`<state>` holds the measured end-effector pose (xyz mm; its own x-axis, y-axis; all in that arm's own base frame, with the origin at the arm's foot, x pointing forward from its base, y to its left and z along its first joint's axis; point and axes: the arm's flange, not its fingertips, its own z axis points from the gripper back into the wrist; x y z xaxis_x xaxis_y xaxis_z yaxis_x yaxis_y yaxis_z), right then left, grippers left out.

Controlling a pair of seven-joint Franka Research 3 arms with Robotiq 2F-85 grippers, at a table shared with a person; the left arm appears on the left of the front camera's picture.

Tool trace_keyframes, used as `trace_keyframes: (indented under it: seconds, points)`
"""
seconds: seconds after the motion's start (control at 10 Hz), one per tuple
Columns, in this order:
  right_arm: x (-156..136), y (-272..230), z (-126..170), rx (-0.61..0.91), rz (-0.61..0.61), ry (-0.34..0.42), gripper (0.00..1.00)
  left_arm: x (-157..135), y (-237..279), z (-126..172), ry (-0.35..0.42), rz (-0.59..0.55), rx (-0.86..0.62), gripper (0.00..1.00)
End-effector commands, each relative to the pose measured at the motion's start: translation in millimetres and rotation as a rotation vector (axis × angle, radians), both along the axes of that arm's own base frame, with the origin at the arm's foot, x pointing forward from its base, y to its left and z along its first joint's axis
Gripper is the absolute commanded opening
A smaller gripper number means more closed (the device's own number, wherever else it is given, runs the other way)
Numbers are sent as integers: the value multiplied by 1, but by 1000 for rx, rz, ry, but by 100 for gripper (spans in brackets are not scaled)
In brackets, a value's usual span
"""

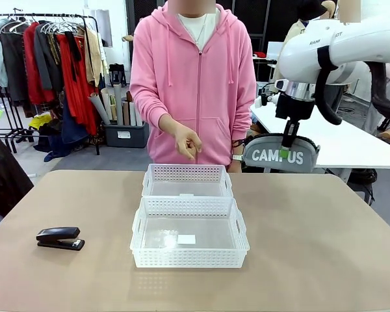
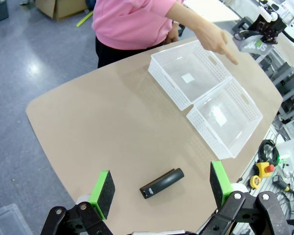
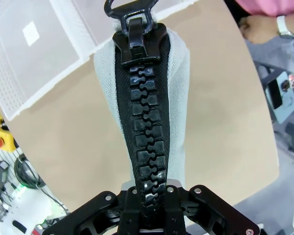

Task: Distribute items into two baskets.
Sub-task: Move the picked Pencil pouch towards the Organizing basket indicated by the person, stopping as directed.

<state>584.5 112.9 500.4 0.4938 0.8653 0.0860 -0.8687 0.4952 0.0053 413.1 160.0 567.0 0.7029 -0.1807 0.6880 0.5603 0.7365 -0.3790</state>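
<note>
The right jaws were clamped shut on the upper edge of the grey pouch (image 1: 263, 156), gripping it along the black zipper (image 3: 142, 112), which ran up the middle of the right wrist view to its pull ring at the top edge. The pouch hung clear of the bench (image 1: 325, 247) at the right of the front view, its white CAMPUS lettering facing the camera. The left jaws stood wide and held nothing. In the left wrist view the black stapler (image 2: 161, 182) lay on the bench between the two green pads (image 2: 102, 192), touching neither. In the front view it sat at lower left, well apart from the baskets. One basket (image 1: 190, 260) stood at the centre of the bench, with the other basket (image 1: 185, 172) touching its far side. A person in a pink hoodie (image 1: 195, 78) stood behind them, and in the left wrist view the person's hand (image 2: 213, 38) had its index finger extended above the baskets.
</note>
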Motion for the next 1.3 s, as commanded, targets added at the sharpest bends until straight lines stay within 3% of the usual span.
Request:
trace_keyframes:
  seconds: [0.0, 0.3, 0.9, 1.0, 1.2]
  points:
    - [1, 19, -8, -30, -92, -8, 0, 0, 0, 1, -9, 1, -8, 100]
    - [5, 45, -23, -8, -157, -19, 0, 0, 0, 1, -9, 1, -8, 100]
    - [19, 79, -45, 36, -88, -20, 0, 0, 0, 1, -9, 1, -8, 100]
    - [11, 66, -38, 31, -57, -24, 0, 0, 0, 1, -9, 1, -8, 100]
    - [-40, 6, -12, -25, 1, -15, 0, 0, 0, 1, -9, 1, -8, 100]
